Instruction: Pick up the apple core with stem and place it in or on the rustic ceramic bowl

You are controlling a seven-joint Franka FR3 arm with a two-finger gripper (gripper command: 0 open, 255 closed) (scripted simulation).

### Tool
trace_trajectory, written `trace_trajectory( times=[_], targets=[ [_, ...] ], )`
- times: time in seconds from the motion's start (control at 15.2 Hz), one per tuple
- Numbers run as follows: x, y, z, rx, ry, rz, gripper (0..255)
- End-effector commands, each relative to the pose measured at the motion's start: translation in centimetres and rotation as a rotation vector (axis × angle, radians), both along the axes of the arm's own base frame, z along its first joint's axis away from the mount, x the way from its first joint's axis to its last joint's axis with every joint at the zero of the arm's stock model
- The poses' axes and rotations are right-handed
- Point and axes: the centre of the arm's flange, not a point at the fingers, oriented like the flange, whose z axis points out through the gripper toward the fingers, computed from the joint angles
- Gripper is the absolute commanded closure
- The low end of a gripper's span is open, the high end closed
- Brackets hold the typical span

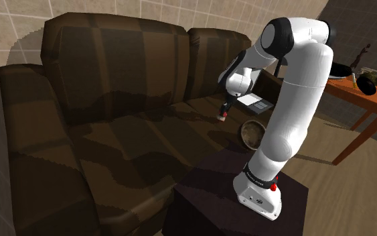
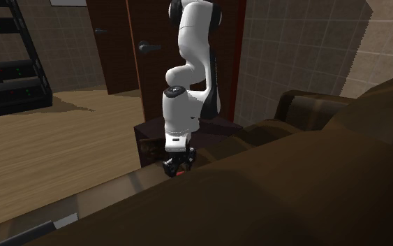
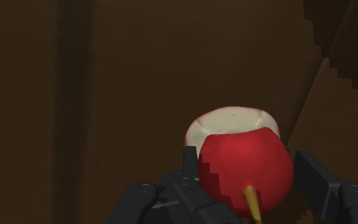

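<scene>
On sofa seat, near bowl: gripper low at cushion, clamped on red core, stem toward wrist. Bowl beside stand, apart from core.

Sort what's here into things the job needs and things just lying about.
For the job: apple core, bowl, gripper.
Just lying about: sofa, orange table, server rack, door.
</scene>
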Motion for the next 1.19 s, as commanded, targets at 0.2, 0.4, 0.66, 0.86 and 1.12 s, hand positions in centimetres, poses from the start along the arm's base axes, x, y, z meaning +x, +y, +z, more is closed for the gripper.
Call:
trace_trajectory(
  times=[0.2, 0.4, 0.66, 0.86, 1.12],
  targets=[
    [0.0, 0.0, -0.1, 0.001, 0.001, 0.000, 255],
    [0.0, 0.0, -0.1, 0.001, 0.001, 0.000, 255],
    [0.0, 0.0, 1.0, 0.001, 0.001, 0.000, 255],
    [0.0, 0.0, 2.6, 0.001, 0.001, 0.000, 255],
    [0.0, 0.0, 4.7, 0.001, 0.001, 0.000, 255]
  ],
)
